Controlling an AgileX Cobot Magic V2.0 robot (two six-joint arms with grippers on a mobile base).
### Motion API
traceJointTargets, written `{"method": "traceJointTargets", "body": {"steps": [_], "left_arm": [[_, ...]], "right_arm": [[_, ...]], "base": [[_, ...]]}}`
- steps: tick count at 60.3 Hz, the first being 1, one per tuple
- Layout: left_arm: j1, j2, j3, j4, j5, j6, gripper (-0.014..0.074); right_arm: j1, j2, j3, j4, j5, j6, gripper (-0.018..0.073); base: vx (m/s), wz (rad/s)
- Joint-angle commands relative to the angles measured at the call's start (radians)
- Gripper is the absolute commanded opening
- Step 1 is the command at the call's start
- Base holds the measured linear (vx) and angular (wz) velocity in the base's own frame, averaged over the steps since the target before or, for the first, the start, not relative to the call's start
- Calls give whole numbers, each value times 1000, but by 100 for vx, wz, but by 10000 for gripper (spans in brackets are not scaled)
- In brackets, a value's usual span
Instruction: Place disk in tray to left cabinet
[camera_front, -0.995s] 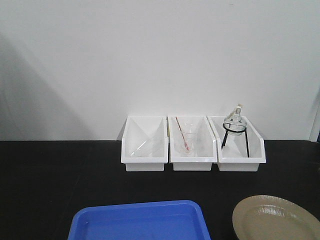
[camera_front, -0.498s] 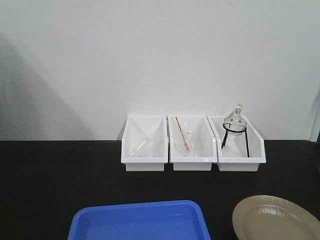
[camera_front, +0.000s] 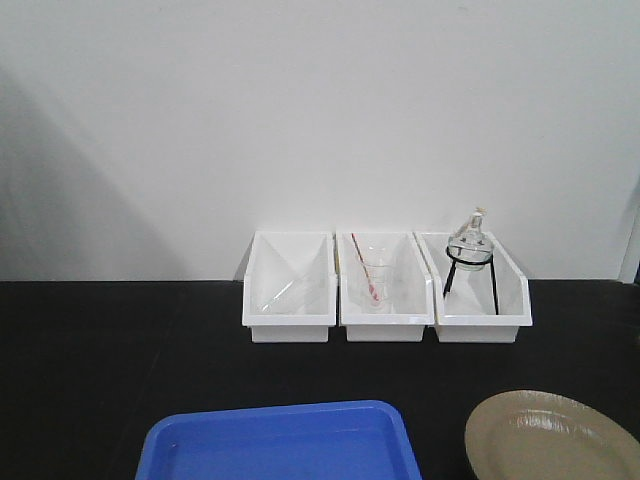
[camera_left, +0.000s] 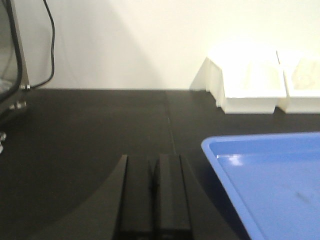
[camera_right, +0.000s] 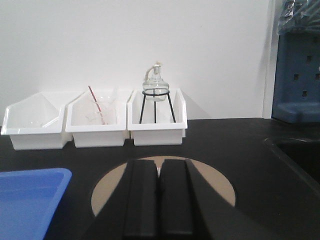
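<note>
The tan disk (camera_front: 550, 440) lies flat on the black table at the front right, right of the blue tray (camera_front: 280, 440), and the two are apart. In the right wrist view my right gripper (camera_right: 159, 161) is shut with nothing in it, held level short of the disk (camera_right: 112, 192); the tray's corner (camera_right: 25, 195) shows at the left. In the left wrist view my left gripper (camera_left: 152, 157) is shut and empty above bare table, just left of the tray (camera_left: 270, 175). The tray holds nothing. The left cabinet is out of view. Neither gripper shows in the front view.
Three white bins (camera_front: 385, 310) stand in a row against the back wall. The right one holds a glass lamp on a black tripod (camera_front: 470, 250), the middle one a beaker (camera_front: 375, 280). A blue panel (camera_right: 297, 70) stands far right. A dark device with a cable (camera_left: 10, 60) stands far left.
</note>
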Motion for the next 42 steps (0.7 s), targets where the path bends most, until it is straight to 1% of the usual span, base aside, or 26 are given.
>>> {"method": "traceJointTargets", "body": {"steps": [1,5,9,13,21,25,29,32,36,42], "left_arm": [[-7,-6,4,-17,-172,-32,-6],[-7,-6,-27,-43,-236,-91,-6],[-7,-6,-91,-43,-252,-108,-6],[-7,5,-165,-39,-217,-106,-6],[-7,88,-325,-30,-75,-99,-6],[-7,149,-394,-23,-14,-74,-6],[-7,213,-427,-23,19,-43,-6],[-7,256,-432,-23,22,-25,-6],[-7,303,-430,-23,24,-23,-4],[-7,365,-430,-23,29,-23,4]], "right_arm": [[-5,-12,-1,39,-117,8,-4],[-5,-12,-46,47,-115,6,-3],[-5,-5,-117,34,-93,-15,-2],[-5,26,-213,14,-28,-42,-1],[-5,150,-366,-49,134,-46,4],[-5,214,-406,-81,175,-46,6],[-5,288,-417,-111,184,-46,8],[-5,350,-417,-118,175,-44,9],[-5,417,-417,-116,155,-29,13],[-5,505,-417,-97,85,26,27]], "base": [[0,0],[0,0],[0,0],[0,0],[0,0],[0,0],[0,0],[0,0],[0,0],[0,0]]}}
